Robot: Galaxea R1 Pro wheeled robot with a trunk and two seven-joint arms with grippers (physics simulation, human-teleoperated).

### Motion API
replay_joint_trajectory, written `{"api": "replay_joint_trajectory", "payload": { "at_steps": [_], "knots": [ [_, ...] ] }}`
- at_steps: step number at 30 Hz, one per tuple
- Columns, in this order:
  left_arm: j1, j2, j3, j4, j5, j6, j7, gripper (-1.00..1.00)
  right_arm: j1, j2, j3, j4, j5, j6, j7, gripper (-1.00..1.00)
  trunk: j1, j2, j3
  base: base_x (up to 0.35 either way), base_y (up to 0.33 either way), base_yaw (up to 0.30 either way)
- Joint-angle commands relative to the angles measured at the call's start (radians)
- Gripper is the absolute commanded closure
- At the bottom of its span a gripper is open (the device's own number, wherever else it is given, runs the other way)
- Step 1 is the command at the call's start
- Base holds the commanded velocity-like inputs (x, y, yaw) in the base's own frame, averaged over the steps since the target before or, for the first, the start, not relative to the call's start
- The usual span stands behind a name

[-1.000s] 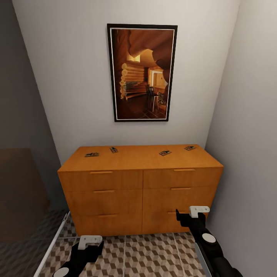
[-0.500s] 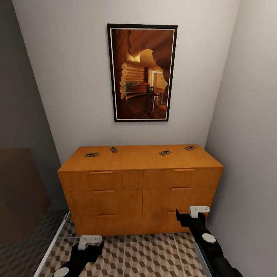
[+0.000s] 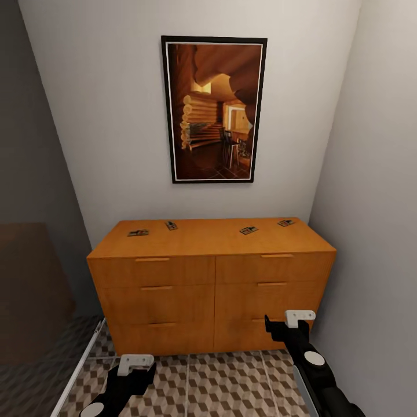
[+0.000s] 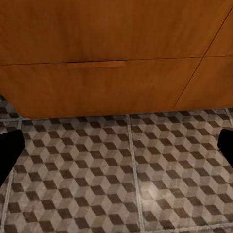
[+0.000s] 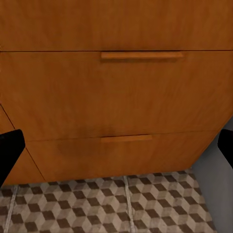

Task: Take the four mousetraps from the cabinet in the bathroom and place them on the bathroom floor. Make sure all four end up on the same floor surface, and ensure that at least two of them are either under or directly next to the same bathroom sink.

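Observation:
The orange-brown cabinet (image 3: 211,284) stands against the back wall, and several small mousetraps lie on its flat top. Two are on the left part (image 3: 138,233) (image 3: 171,225) and two on the right part (image 3: 249,230) (image 3: 285,222). My left gripper (image 3: 138,370) hangs low over the cube-patterned bathroom floor (image 3: 226,382), in front of the cabinet's bottom left drawer. My right gripper (image 3: 285,322) is level with the bottom right drawer. Both are open and empty; in the wrist views the left fingertips (image 4: 9,150) and the right fingertips (image 5: 9,148) sit far apart at the picture edges. The bathroom sink is out of view.
A framed picture (image 3: 213,110) hangs above the cabinet. The right wall (image 3: 376,231) runs close beside the cabinet and my right arm. At the left, a white strip (image 3: 75,376) separates the patterned tiles from a darker grey-shaded area (image 3: 35,359).

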Motion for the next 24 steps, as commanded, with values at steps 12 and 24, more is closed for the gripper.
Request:
{"api": "replay_joint_trajectory", "payload": {
  "at_steps": [12, 24],
  "knots": [
    [0.000, 0.000, -0.001, 0.000, 0.001, 0.005, -0.001, -1.00, -0.001, 0.000, 0.004, -0.002, 0.001, 0.006, -0.005, -1.00, 0.000, -0.001, -0.001, 0.000, 0.000, 0.000],
    [0.000, 0.000, -0.029, 0.024, 0.000, 0.004, 0.000, -1.00, -0.005, 0.013, 0.018, -0.190, 0.006, 0.107, -0.040, -1.00, 0.000, -0.001, -0.001, 0.000, 0.000, 0.000]
  ]
}}
